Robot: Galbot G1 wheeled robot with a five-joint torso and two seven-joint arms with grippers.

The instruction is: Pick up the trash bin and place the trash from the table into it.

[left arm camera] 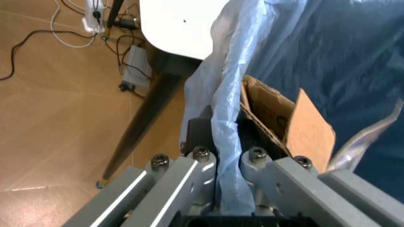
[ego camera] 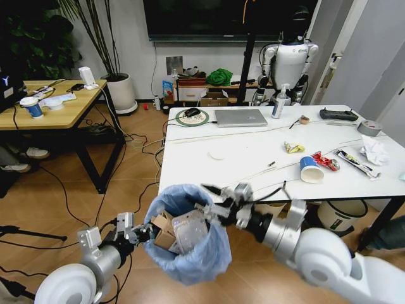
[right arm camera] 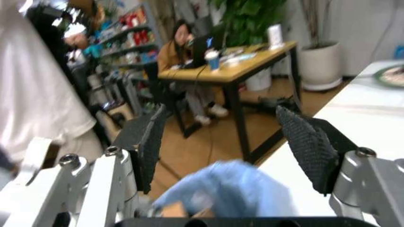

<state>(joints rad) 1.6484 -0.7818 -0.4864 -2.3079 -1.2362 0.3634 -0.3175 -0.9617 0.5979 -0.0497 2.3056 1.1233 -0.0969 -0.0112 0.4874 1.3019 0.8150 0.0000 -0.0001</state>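
— What do you see of the arms?
— Glossy white rounded shells, each narrowing into a silver metal wrist cylinder with thin black cables looped beside it.
— And the grippers?
— The left gripper [left arm camera: 228, 142] has grey metal linkage bars with round silver screws; the right gripper [right arm camera: 224, 137] carries black textured pads [right arm camera: 307, 146] on silver links.

A wood-plank floor [ego camera: 57, 215] runs through the room, strewn with black and white cables [ego camera: 136, 142] near a power strip. Against the pale far wall hangs a dark wall screen [ego camera: 215, 19], with a low shelf of boxes [ego camera: 205, 92] beneath it, a white planter [ego camera: 120, 92] holding a tall plant, and a white humanoid robot [ego camera: 288, 60] standing on a stand. To the left stands a wood-topped side table [ego camera: 54, 114] on black legs, leafy greenery behind it.
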